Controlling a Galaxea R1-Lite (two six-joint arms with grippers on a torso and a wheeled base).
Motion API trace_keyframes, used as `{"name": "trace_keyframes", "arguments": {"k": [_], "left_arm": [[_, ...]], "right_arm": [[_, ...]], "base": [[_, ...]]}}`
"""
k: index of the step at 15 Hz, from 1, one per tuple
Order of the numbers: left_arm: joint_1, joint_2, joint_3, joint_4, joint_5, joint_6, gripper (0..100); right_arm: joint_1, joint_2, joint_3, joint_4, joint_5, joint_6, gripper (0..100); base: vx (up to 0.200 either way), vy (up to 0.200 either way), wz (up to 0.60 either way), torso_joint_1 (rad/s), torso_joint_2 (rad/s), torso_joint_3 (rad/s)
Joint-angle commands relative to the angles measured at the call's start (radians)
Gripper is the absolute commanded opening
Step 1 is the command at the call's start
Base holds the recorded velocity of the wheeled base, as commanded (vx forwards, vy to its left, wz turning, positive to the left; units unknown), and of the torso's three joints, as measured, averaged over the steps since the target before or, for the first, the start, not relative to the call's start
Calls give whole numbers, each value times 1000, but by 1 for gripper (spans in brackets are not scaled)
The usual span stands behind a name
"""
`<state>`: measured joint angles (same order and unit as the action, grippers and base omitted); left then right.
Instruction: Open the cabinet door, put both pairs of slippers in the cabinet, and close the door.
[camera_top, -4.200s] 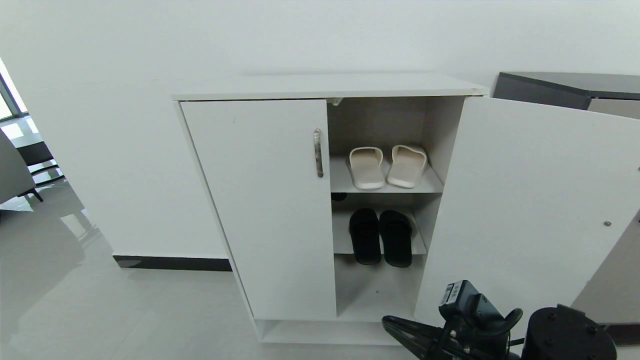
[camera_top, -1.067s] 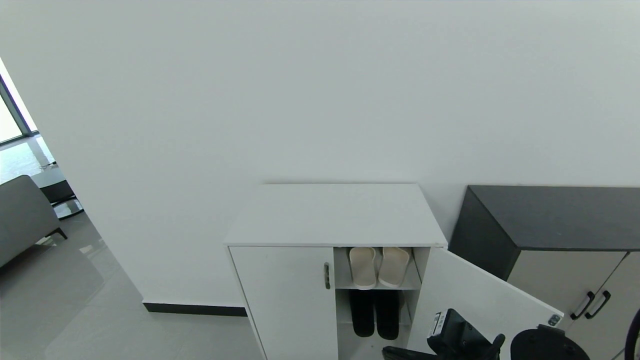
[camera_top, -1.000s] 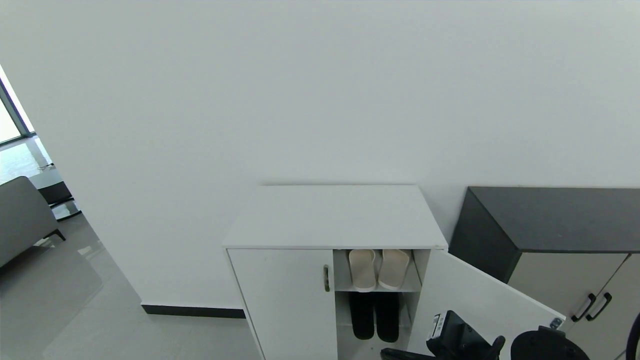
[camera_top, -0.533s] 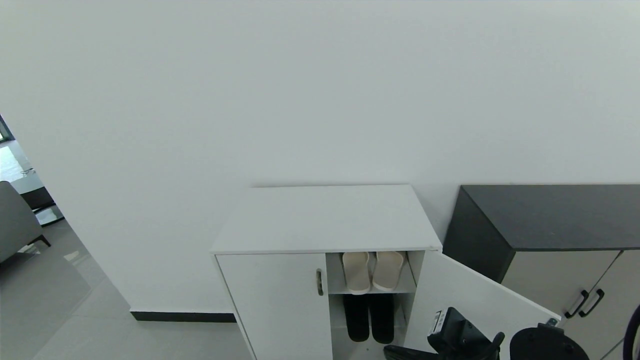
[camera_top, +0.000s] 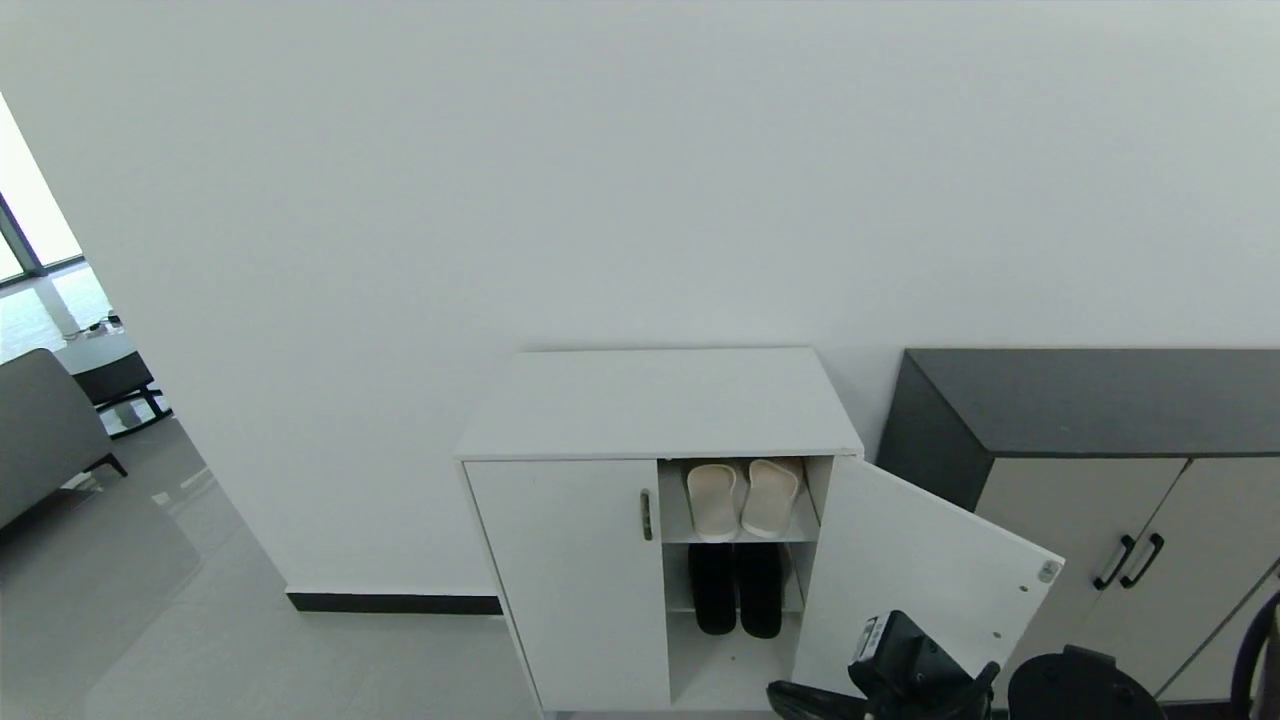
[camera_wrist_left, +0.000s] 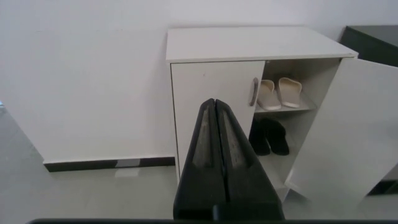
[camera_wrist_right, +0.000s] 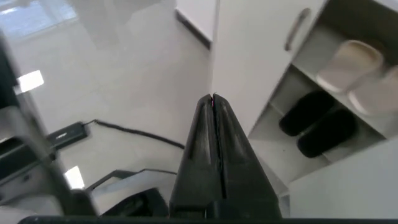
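The white cabinet (camera_top: 655, 400) stands against the wall, its left door (camera_top: 570, 570) shut and its right door (camera_top: 915, 570) swung open. A beige pair of slippers (camera_top: 741, 497) lies on the upper shelf. Below it, a black pair (camera_top: 735, 588) rests on the middle shelf. My left gripper (camera_wrist_left: 214, 102) is shut and holds nothing; it hangs in front of the shut left door, well away from it. My right gripper (camera_wrist_right: 213, 98) is also shut and holds nothing, low before the open compartment, where the beige slippers (camera_wrist_right: 357, 67) and black slippers (camera_wrist_right: 317, 121) lie.
A dark-topped sideboard (camera_top: 1090, 400) stands right beside the cabinet, just behind the open door. A black cable (camera_wrist_right: 127, 132) lies on the grey tiled floor. A grey chair (camera_top: 40, 430) sits far left. Open floor (camera_top: 250, 660) lies left of the cabinet.
The head camera has pulled back and risen, then shifted sideways, so the cabinet looks smaller and lower. Both pairs of slippers stay on their shelves and the right door stays open.
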<state>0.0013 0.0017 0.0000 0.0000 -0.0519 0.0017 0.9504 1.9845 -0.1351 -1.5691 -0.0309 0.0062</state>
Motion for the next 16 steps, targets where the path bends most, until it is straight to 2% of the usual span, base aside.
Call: {"name": "trace_keyframes", "arguments": {"k": [1, 2, 6, 8, 12, 15, 16], "left_arm": [[0, 0, 0, 0, 0, 0, 0], [0, 0, 0, 0, 0, 0, 0], [0, 0, 0, 0, 0, 0, 0], [0, 0, 0, 0, 0, 0, 0], [0, 0, 0, 0, 0, 0, 0], [0, 0, 0, 0, 0, 0, 0], [0, 0, 0, 0, 0, 0, 0]], "right_arm": [[-10, 17, -18, -2, -15, 0, 0], [-19, 59, -46, -2, -109, 0, 0], [-29, 83, -64, -2, -132, 9, 0], [-148, 80, -97, -2, -126, 5, 0], [-483, 88, -167, -2, -24, -57, 0], [-610, 89, -210, 15, 19, -68, 0], [-659, 85, -236, 67, 19, -80, 0]], "base": [[0, 0, 0, 0, 0, 0], [0, 0, 0, 0, 0, 0], [0, 0, 0, 0, 0, 0], [0, 0, 0, 0, 0, 0], [0, 0, 0, 0, 0, 0], [-200, 0, 0, 12, 9, 4], [0, 0, 0, 0, 0, 0]]}}
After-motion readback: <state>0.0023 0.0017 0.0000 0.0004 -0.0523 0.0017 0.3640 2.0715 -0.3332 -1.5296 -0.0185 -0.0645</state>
